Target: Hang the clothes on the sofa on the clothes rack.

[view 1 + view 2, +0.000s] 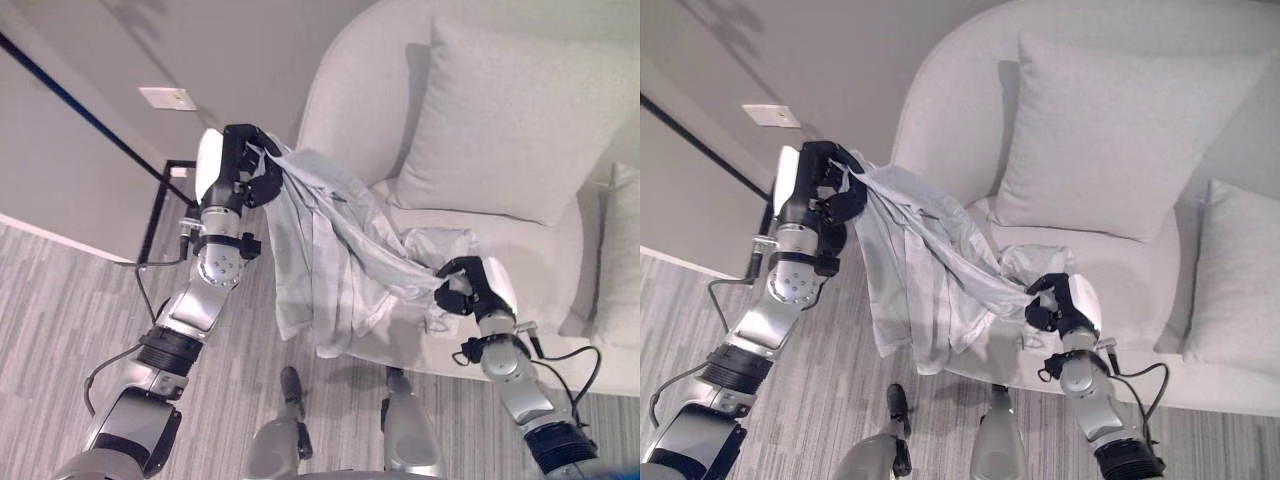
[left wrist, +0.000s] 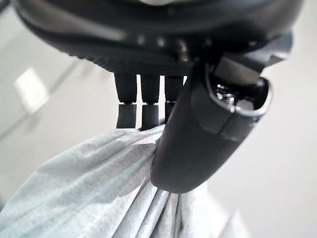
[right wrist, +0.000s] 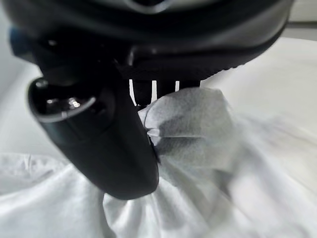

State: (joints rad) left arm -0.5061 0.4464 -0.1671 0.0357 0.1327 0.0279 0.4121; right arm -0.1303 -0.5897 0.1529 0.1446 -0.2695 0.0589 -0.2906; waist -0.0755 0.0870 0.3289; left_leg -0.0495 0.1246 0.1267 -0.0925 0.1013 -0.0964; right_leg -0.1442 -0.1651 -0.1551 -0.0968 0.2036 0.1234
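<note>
My left hand is black, and my right hand is black too, each with a white cover on its back. The shirt that both hands hold is pale grey-blue, with folds that run along the cloth. The sofa on the right is off-white, plain, with no pattern. The big cushion at the far side is light grey with a fine woven look, and the second cushion at the right edge has the same light grey. The floor near me is grey with thin darker and lighter streaks. The wall on the far left is plain beige-grey. A thin black bar crosses it.
</note>
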